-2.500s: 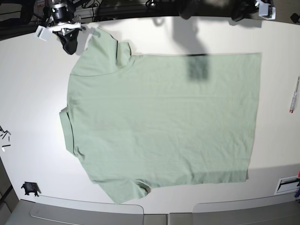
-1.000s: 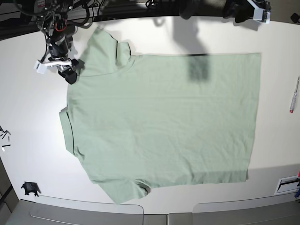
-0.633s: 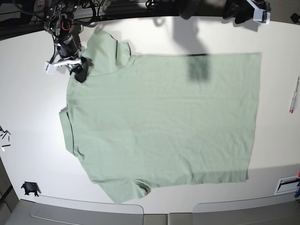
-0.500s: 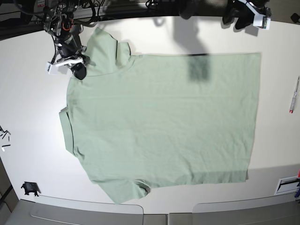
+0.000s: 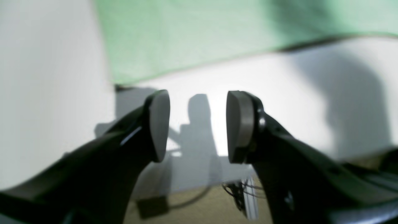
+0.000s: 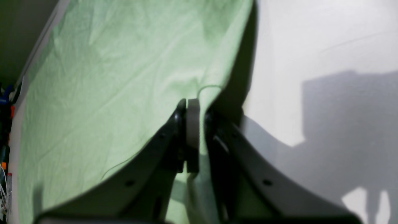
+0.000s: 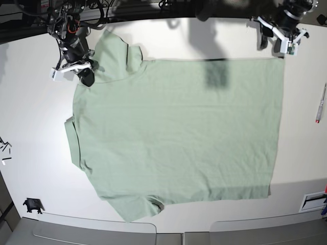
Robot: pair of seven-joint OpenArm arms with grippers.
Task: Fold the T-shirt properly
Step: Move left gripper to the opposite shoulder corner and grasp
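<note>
Base view overhead, wrist views close behind each gripper, all sharing T-shirt (image 7: pixel 179 127)

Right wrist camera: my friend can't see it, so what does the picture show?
The right gripper is pinched shut on the edge of the pale green T-shirt, with fabric between its dark fingers. The white table lies to the right, crossed by shadows.

The right gripper (image 6: pixel 196 124) is pinched tight at the far left; the left gripper (image 5: pixel 197 124) hangs with jaws apart, far right.
</note>
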